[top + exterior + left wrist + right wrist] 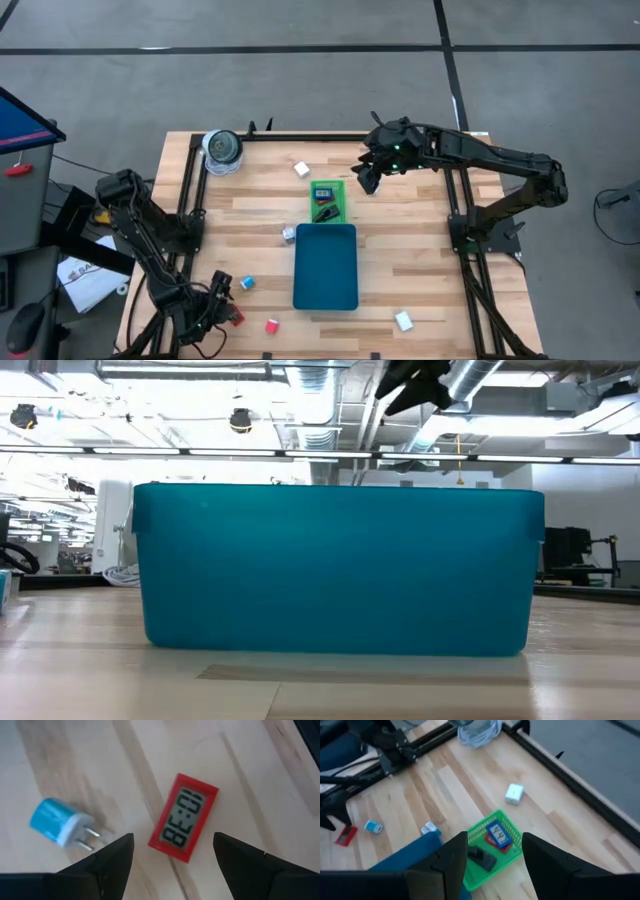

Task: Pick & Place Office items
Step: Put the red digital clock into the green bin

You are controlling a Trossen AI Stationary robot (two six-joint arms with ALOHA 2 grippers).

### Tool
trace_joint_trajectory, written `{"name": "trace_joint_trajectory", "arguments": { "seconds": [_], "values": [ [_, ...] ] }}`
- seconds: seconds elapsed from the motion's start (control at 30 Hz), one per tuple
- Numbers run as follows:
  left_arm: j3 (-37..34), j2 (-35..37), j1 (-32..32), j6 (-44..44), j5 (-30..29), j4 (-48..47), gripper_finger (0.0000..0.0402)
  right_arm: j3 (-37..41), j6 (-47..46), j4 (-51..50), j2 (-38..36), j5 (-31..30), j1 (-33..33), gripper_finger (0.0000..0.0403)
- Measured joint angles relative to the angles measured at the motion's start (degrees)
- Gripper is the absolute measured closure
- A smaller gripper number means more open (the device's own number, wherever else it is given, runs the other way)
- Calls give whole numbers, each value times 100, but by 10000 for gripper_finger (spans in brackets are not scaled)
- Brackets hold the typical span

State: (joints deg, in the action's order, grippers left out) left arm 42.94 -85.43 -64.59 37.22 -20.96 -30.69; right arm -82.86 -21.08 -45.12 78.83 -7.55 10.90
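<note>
Left gripper (172, 857): fingers spread apart, holding nothing, low over the table's near left corner.
Between its fingers: a red digital clock (183, 816) lies flat on the wood, display up, not touched by either finger.
Just beside it: a blue plug adapter (59, 823) with white end and two prongs, on its side.
Right gripper (495, 852): fingers parted, empty, hanging high to the right of the green tray (328, 200).
To its left: the green tray holds a blue clock (498, 833) lying on a red piece, and a black piece (481, 858).
Next to that: the teal tray (326, 266), touching the green tray's near end.
Farther out: white adapter (514, 793), coiled white cable (222, 147), a silvery item (288, 233), a white piece (403, 320).
</note>
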Motion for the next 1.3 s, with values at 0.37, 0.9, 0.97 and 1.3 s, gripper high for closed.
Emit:
{"name": "trace_joint_trajectory", "arguments": {
  "seconds": [0.37, 0.9, 0.97, 1.3],
  "values": [
    [-674, 0, 83, -427, 275, 930, 135, -1, -147, -9, -23, -308, -119, 221],
    [-1112, 13, 556, -702, 585, 2120, 222, -1, -247, -30, -13, -405, -114, 221],
    [-1113, 20, 648, -700, 702, 2111, 249, -1, -252, -28, -13, -437, -114, 221],
    [-1121, 397, 780, -499, 617, 2168, 254, -1, -252, -28, -11, -437, -114, 221]
  ]
}}
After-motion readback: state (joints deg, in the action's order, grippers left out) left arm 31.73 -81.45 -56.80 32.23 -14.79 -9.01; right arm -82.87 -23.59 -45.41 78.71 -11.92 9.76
